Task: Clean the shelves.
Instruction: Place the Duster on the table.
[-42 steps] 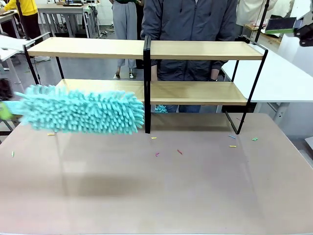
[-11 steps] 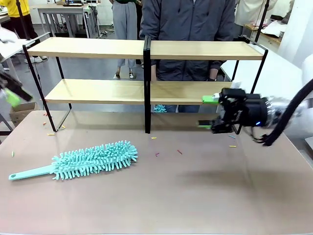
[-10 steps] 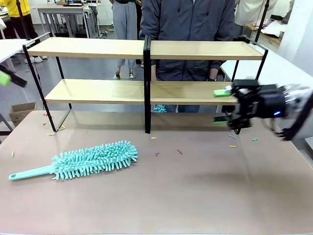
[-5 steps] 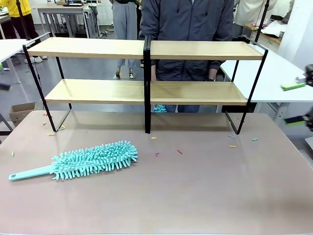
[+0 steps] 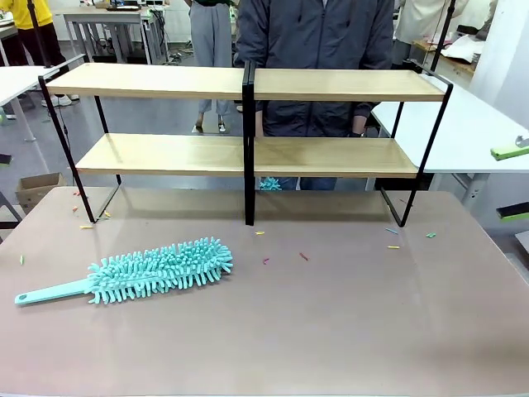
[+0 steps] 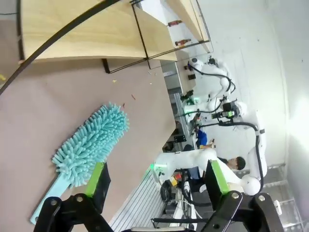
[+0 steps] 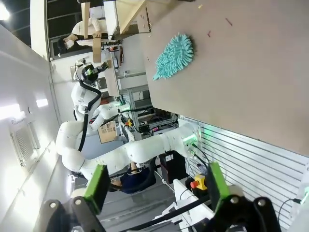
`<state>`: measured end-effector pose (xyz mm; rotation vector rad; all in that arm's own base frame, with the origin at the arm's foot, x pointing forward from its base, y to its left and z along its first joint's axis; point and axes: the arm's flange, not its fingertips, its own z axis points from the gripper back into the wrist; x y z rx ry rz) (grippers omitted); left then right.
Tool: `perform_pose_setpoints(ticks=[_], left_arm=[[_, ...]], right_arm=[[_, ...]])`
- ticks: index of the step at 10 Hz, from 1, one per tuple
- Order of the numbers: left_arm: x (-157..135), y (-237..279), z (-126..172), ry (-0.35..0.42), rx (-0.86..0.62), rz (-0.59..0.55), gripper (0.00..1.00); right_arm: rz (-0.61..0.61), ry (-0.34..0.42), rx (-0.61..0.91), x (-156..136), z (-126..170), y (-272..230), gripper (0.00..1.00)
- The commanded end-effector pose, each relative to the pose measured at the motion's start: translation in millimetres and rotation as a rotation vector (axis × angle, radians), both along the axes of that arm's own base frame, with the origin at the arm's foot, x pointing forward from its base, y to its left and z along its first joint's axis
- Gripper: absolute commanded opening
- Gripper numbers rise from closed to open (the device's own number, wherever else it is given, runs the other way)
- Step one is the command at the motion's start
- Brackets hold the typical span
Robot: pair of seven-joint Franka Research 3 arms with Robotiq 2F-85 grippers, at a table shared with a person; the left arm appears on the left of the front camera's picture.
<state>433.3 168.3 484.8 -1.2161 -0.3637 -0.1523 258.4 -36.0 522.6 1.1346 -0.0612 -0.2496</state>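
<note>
The shelves (image 5: 248, 83), two light-wood tiers in a thin black frame, stand at the table's far side with both boards bare. A teal fluffy duster (image 5: 157, 270) lies flat on the table at front left, its handle pointing left, with nothing touching it. At the right picture edge my right gripper (image 5: 512, 182) hangs open above the table's corner, its green pads (image 5: 508, 151) wide apart. In the left wrist view my left gripper (image 6: 157, 179) is open and empty, with the duster (image 6: 91, 145) and the shelves (image 6: 96, 29) beyond it. The right wrist view has the right gripper (image 7: 157, 186) open, far from the duster (image 7: 175, 55).
A person in a dark jacket (image 5: 318, 41) stands behind the shelves. Small coloured scraps (image 5: 303, 256) dot the brown table (image 5: 331, 331) near the frame's feet. A white table (image 5: 463, 124) stands at the right and a cardboard box (image 5: 37, 188) on the floor at the left.
The right arm has pulled back from in front of the lower shelf to the right picture edge, jaws still open. The left gripper has left the picture's left edge. The duster, earlier held in the air, lies still.
</note>
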Motion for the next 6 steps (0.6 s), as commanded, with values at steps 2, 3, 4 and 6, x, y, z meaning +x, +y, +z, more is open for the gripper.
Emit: perform_pose_setpoints(ticks=[2,3,4,6], left_arm=[[-4.0,7.1,-2.3,-0.020,0.006,-0.022,1.00],[-4.0,7.1,-2.3,-0.020,0.006,-0.022,1.00],[-4.0,7.1,-2.3,-0.020,0.006,-0.022,1.00],[-4.0,7.1,-2.3,-0.020,0.006,-0.022,1.00]], right_arm=[[0.014,-0.021,0.018,3.3,0.8,2.0,1.00],[0.014,-0.021,0.018,3.3,0.8,2.0,1.00],[0.014,-0.021,0.018,3.3,0.8,2.0,1.00],[0.014,-0.021,0.018,3.3,0.8,2.0,1.00]])
